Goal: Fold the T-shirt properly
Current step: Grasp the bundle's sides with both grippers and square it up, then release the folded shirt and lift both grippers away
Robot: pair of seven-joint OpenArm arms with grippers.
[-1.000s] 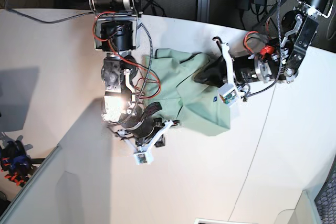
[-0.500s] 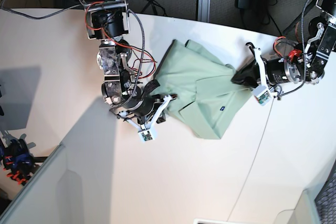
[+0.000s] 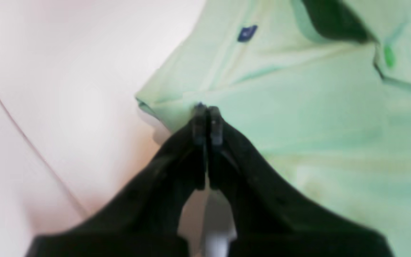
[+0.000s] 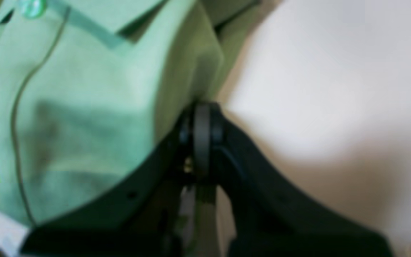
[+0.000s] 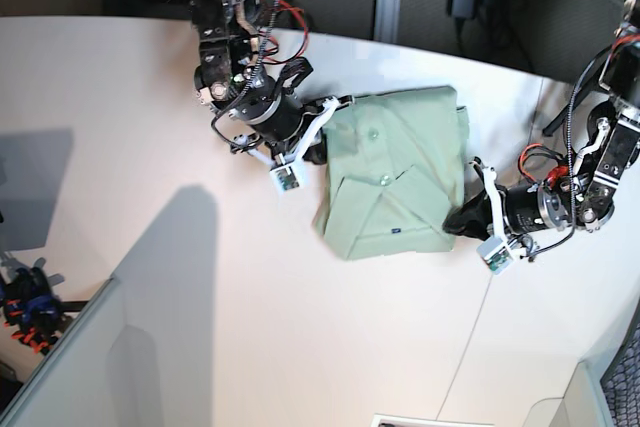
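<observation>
Mint shirt [image 5: 400, 172] folded, both grippers clamped on edges.

A pale mint-green shirt [image 5: 395, 187] is seen, marked by a tiny dark blue label [image 3: 247, 33] and translucent green buttons [image 4: 31, 7]. The table [image 5: 150, 97] is coloured off-white.

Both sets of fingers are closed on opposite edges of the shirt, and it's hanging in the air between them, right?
Not hanging. The base view shows the shirt lying on the white table. The left gripper and right gripper are both closed on its opposite edges, as you said.
</observation>
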